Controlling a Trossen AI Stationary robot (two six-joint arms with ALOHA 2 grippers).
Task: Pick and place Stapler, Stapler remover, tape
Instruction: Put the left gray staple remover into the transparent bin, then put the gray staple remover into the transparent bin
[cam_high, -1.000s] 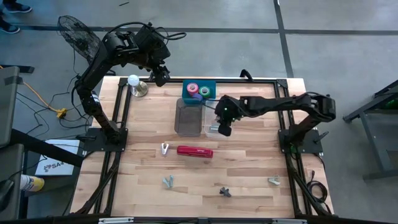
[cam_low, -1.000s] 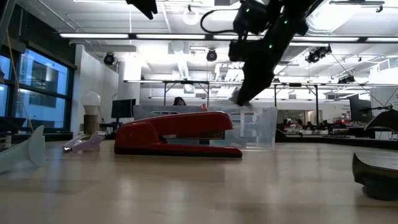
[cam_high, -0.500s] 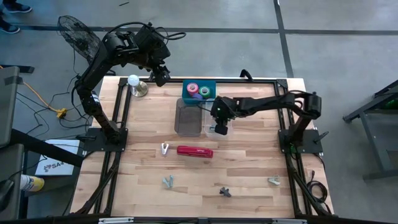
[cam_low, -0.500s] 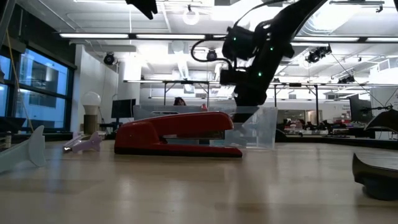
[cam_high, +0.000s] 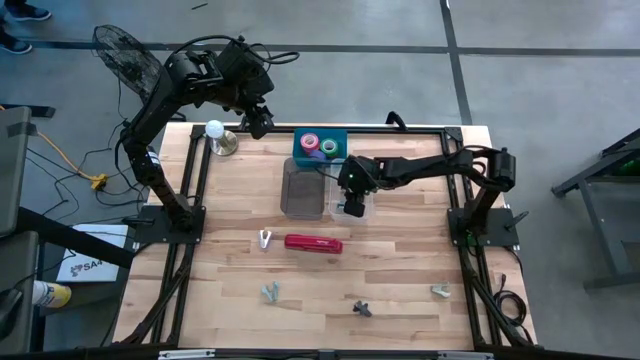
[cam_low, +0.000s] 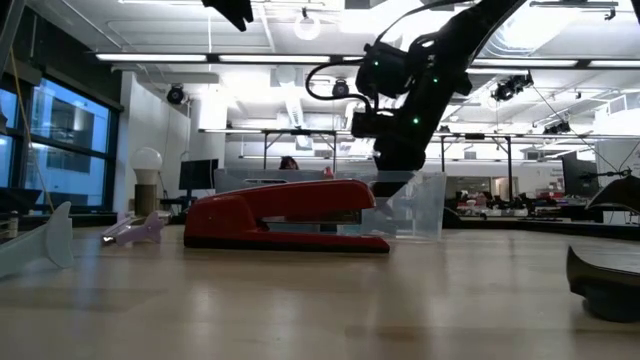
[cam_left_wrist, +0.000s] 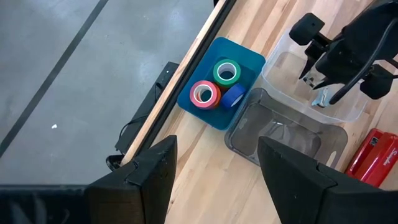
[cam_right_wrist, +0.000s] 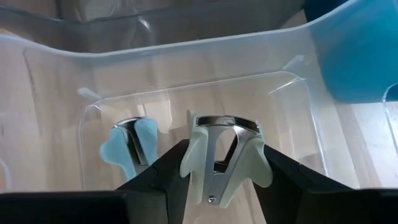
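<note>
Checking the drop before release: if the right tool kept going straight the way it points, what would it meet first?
Probably the floor of the clear bin. The right tool grips a staple remover just above it; another remover lies beside.

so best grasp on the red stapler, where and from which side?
Likely from straight above, fingers closing across the narrow width at mid-length. The stapler lies flat on the table, closed, its long axis running left-right in the high view, with bare wood on both long sides. The low view shows its rounded top arching over the base, so a mid-body pinch should sit more balanced than an end grip.
</note>
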